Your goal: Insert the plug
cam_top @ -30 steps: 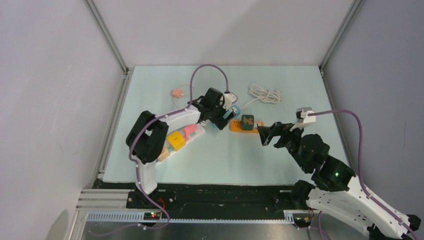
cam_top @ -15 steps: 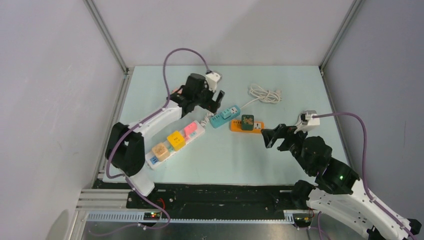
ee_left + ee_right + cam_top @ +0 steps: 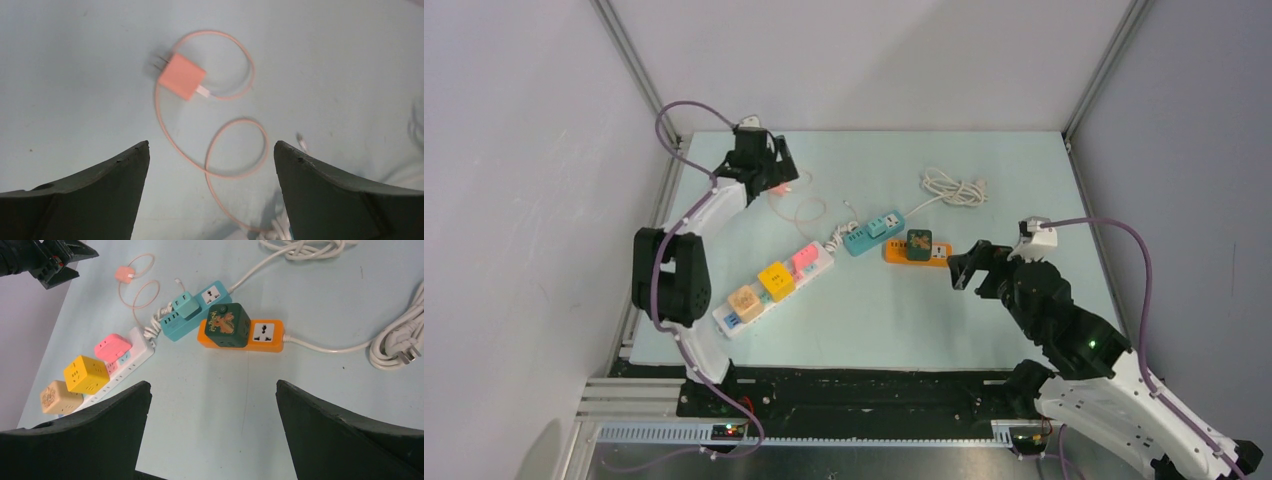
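Note:
A pink plug (image 3: 182,76) with two prongs and a thin looped pink cord (image 3: 235,150) lies flat on the table; it also shows in the right wrist view (image 3: 123,274) and in the top view (image 3: 781,187). My left gripper (image 3: 211,150) is open and empty, hovering above the plug at the table's far left (image 3: 759,160). My right gripper (image 3: 212,390) is open and empty, near the orange power strip (image 3: 265,335) that carries a dark green cube adapter (image 3: 226,325). A teal power strip (image 3: 192,310) lies beside it.
A white power strip (image 3: 769,285) holds pink (image 3: 112,347), yellow (image 3: 85,374) and beige (image 3: 57,396) cube adapters at the left. White coiled cords lie at the back (image 3: 956,187) and at the right (image 3: 400,347). The frame post and wall stand close behind my left gripper.
My left arm has swung from the teal power strip to the far left corner, over the pink plug. My right arm has barely moved.

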